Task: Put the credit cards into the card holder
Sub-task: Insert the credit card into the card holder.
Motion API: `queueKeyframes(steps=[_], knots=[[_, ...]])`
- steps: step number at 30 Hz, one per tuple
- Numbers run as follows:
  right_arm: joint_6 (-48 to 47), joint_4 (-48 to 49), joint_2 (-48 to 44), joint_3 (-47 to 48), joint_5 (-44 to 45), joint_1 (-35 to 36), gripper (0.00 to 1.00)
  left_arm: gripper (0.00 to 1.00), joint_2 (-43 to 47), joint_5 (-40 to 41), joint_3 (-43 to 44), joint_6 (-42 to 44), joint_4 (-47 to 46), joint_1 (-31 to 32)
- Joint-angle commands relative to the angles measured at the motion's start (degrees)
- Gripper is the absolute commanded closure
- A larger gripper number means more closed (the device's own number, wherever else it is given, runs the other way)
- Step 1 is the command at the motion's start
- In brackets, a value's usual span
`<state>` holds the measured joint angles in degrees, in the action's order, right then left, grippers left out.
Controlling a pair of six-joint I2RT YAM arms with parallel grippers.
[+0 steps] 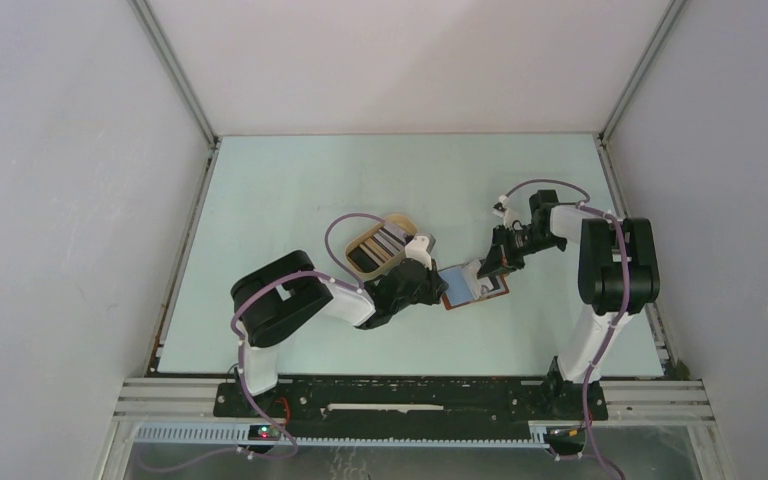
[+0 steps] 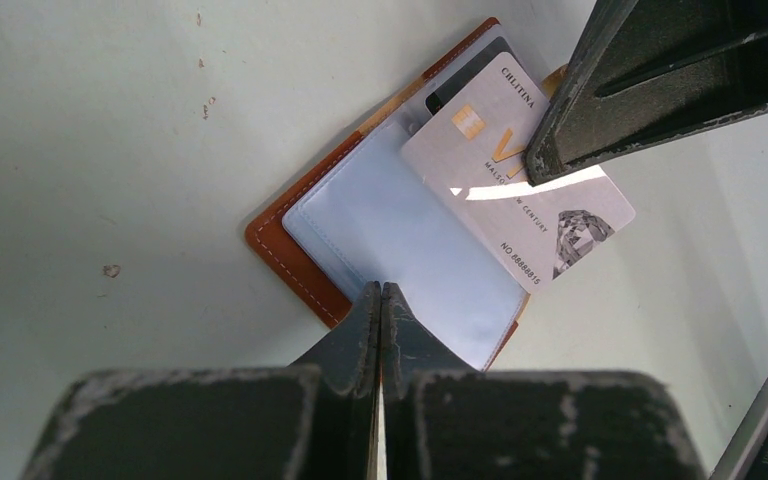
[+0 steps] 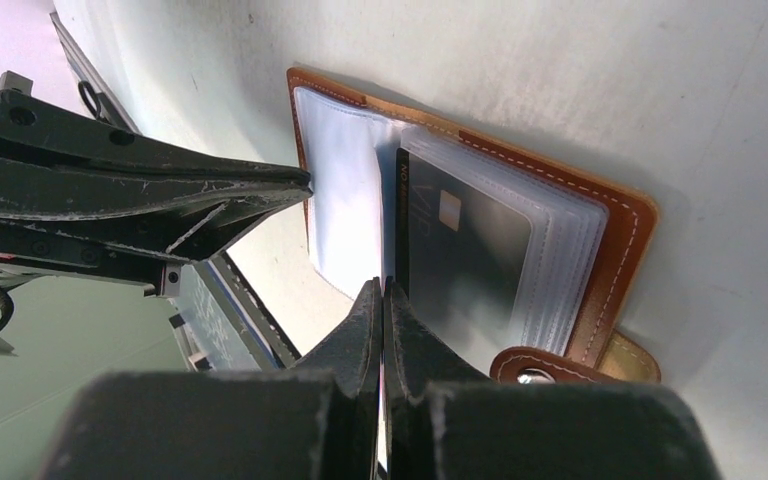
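The reddish-brown card holder (image 1: 470, 290) lies open on the table, its clear sleeves up (image 2: 290, 255) (image 3: 620, 250). A black card (image 3: 465, 250) sits in one sleeve. My right gripper (image 3: 382, 288) (image 1: 488, 268) is shut on a white credit card (image 2: 540, 215). The card's far end lies at the mouth of a sleeve, over the holder. My left gripper (image 2: 381, 292) (image 1: 440, 283) is shut, and its tips press on the near edge of the holder's clear sleeve. It also shows in the right wrist view (image 3: 305, 182).
The oval tan tray (image 1: 352, 250) stands just behind the left gripper, with more cards (image 1: 392, 240) in it. The holder's snap tab (image 3: 550, 365) sticks out beside the right fingers. White walls close in the table's far end and both sides.
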<state>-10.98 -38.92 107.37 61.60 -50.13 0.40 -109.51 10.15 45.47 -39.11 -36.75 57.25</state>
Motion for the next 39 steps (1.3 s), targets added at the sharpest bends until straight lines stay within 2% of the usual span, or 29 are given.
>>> queueKeyframes(steps=[1,24,39], knots=[[1.22,1.67,0.73,1.21,-0.56,0.32,1.00,1.00,-0.24,0.68,1.56,0.21,4.20,0.16],[2.11,4.55,-0.48,1.17,4.00,3.04,0.98,1.00,-0.33,0.40,1.55,0.27,4.21,0.34],[2.32,5.66,-2.04,0.94,8.38,5.35,0.85,1.00,0.08,0.57,1.27,0.27,4.16,0.48]])
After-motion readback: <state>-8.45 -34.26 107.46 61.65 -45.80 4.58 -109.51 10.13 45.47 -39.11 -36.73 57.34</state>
